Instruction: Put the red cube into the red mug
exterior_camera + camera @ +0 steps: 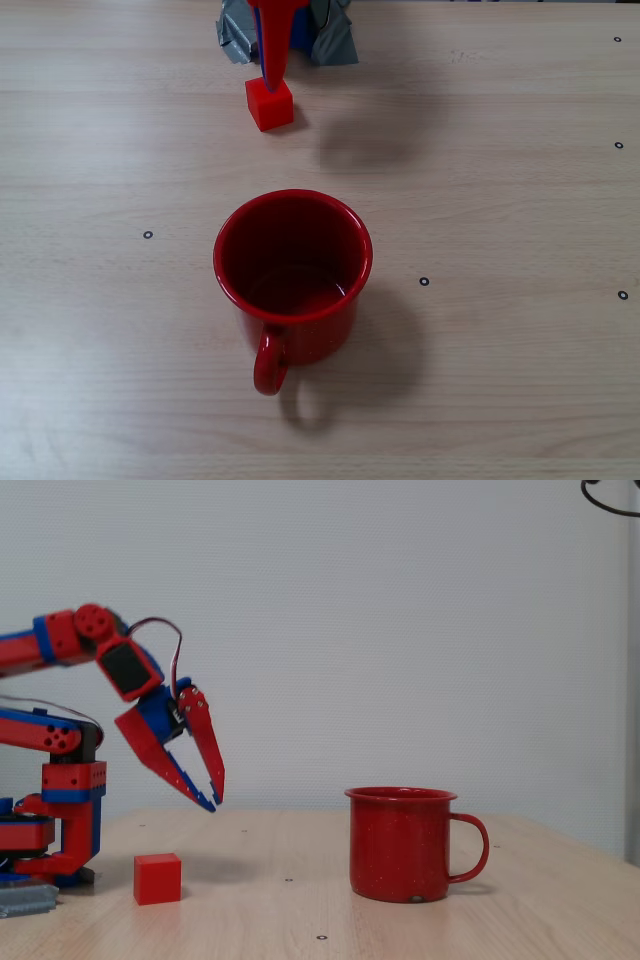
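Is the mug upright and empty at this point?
Yes. The mug stands upright on its base with the rim up, and the overhead view shows a bare interior. The cube sits on the table outside it.

A lab-like test bench: pale wooden table (520, 400) dotted with small markers, plain white wall (400, 630).

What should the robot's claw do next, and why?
Probably go down onto the red cube. In the side fixed view the claw hangs above the cube and a bit toward the red mug, holding nothing, with only a small gap at its tips. The cube sits on the table, apart from the mug, so it likely must open wider, lower and grab it first.
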`<act>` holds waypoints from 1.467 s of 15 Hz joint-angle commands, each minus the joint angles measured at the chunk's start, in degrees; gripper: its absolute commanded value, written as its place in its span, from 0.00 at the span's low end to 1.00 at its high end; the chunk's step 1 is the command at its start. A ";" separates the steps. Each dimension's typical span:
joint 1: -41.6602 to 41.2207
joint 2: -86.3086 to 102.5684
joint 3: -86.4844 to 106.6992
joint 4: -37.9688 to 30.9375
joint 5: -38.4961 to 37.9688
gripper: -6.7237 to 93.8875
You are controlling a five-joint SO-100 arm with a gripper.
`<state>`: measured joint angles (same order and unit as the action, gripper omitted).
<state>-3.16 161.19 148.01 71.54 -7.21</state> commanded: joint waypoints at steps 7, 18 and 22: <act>3.87 -23.99 -27.33 24.52 -16.61 0.07; 11.16 -28.30 -17.58 23.20 -25.22 0.11; 11.78 -27.86 -16.00 24.79 -28.30 0.47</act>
<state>7.12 131.84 133.15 94.66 -34.01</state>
